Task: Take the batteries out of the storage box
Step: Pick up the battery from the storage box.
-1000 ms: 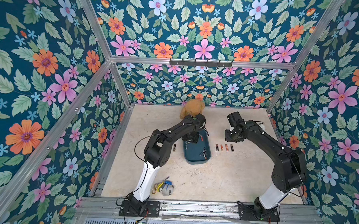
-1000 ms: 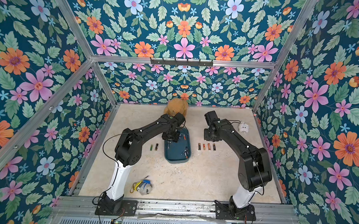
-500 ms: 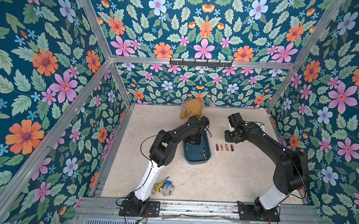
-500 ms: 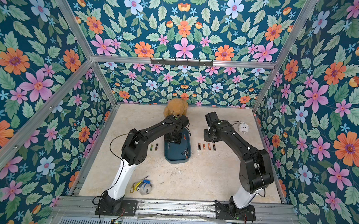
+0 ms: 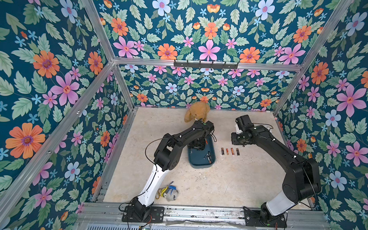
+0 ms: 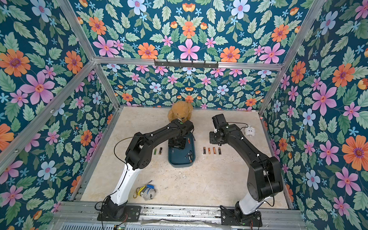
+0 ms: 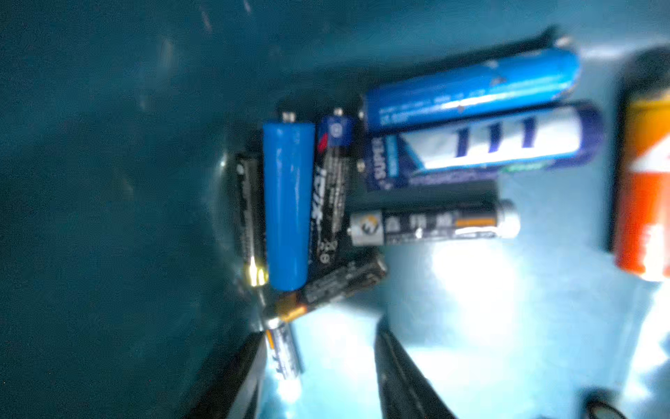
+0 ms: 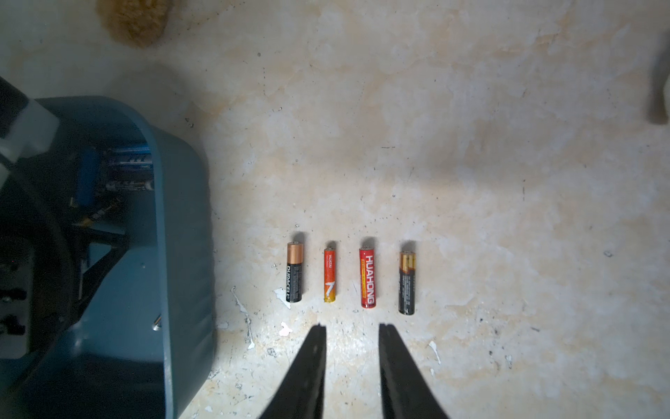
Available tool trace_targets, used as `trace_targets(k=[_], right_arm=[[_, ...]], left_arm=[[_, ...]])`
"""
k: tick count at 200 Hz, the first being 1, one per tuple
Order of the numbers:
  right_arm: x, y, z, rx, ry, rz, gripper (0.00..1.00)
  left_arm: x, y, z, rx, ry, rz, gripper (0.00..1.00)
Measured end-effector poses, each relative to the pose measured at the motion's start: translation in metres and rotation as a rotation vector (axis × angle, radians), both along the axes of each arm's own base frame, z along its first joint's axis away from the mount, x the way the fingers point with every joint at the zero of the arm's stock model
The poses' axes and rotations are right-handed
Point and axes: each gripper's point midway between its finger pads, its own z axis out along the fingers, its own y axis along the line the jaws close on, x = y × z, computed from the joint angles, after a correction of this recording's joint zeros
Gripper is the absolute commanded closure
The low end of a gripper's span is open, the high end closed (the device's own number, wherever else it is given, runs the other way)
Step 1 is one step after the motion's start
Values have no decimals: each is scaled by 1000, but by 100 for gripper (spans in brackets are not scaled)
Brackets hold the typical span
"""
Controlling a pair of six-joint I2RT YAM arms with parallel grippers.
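The teal storage box (image 5: 200, 163) (image 6: 180, 161) lies mid-table. My left gripper (image 7: 321, 337) (image 5: 196, 144) reaches down into its far end, open, above a pile of batteries (image 7: 290, 203). In the left wrist view a silver battery (image 7: 284, 353) lies just inside one finger (image 7: 235, 381), with a clear gap to the other finger. A few more batteries (image 5: 207, 157) lie at the box's near right. Four batteries (image 8: 350, 277) (image 5: 230, 151) stand in a row on the table right of the box. My right gripper (image 8: 351, 326) hovers over the table beside that row, open and empty. Two batteries (image 6: 157, 151) lie left of the box.
A brown teddy bear (image 5: 197, 114) sits against the back wall just behind the box. A keychain bundle with a yellow carabiner (image 5: 168, 192) lies near the front by the left arm's base. A small white toy (image 6: 250, 131) sits at the right behind the right arm.
My left gripper has shifted slightly over the box's far end and its jaws have narrowed a little. The right arm has shifted a little, its elbow moving outward to the right.
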Motion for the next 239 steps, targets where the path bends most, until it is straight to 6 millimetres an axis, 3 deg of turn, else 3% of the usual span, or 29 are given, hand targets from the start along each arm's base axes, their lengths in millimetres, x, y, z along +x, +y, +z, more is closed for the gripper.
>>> trace_targets(k=[87, 157, 183, 239], right_arm=[[6, 1, 8, 4, -10, -3, 69], [-1, 1, 0, 1, 13, -3, 67], [-4, 2, 2, 13, 11, -14, 67], [-6, 10, 11, 55, -6, -22, 65]], left_arm=[[-7, -7, -3, -72, 7, 9, 81], [-6, -12, 0, -103, 4, 4, 86], [-4, -16, 10, -124, -8, -12, 87], [11, -28, 53, -196, -98, -35, 86]])
